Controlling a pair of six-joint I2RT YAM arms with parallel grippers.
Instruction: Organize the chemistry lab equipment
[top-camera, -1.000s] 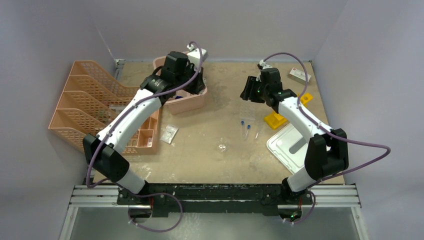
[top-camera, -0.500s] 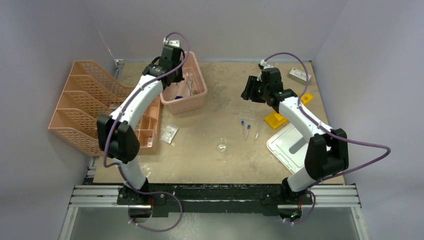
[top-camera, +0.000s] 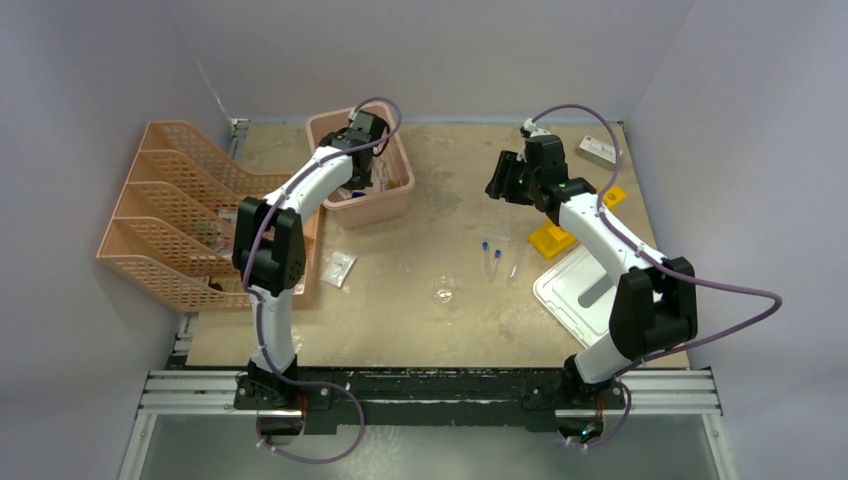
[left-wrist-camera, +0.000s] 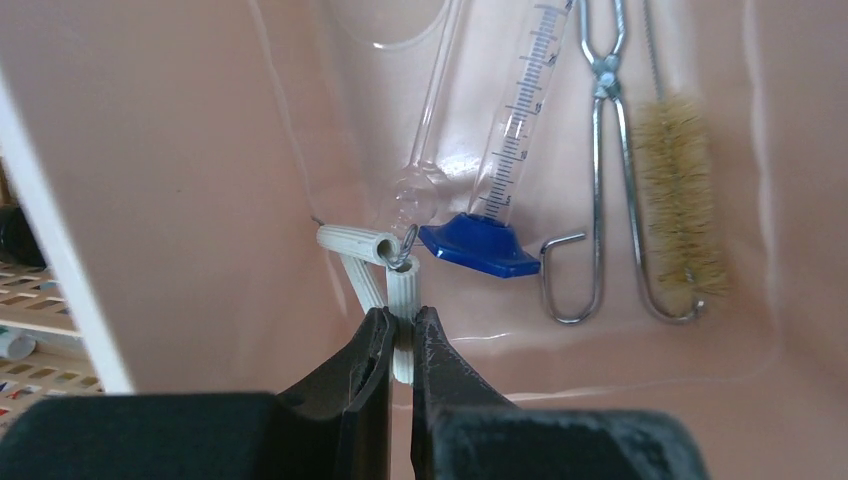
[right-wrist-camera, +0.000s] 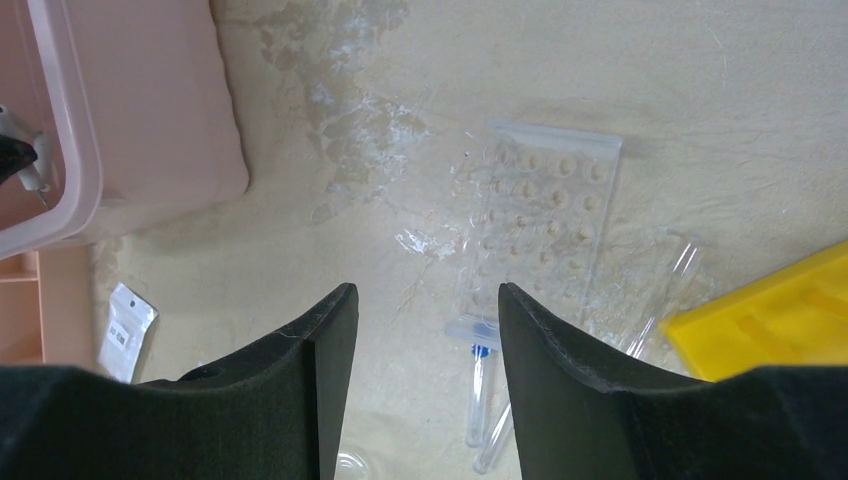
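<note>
We are clamping the left end effector (left-wrist-camera: 400, 326) on a white ribbed tube of a clay triangle inside the pink bin (left-wrist-camera: 190, 150) by the surface's far edge; our right end effector (right-wrist-camera: 425, 300) is hovering, spread apart, over the clear rack (right-wrist-camera: 540, 220).

One pink bin (top-camera: 395, 205) (upper left of the frame), two blue-capped tubes (top-camera: 495, 262), one tiny beaker (top-camera: 443, 293), one clear rack (right-wrist-camera: 540, 220), one white lid (top-camera: 585, 290).
</note>
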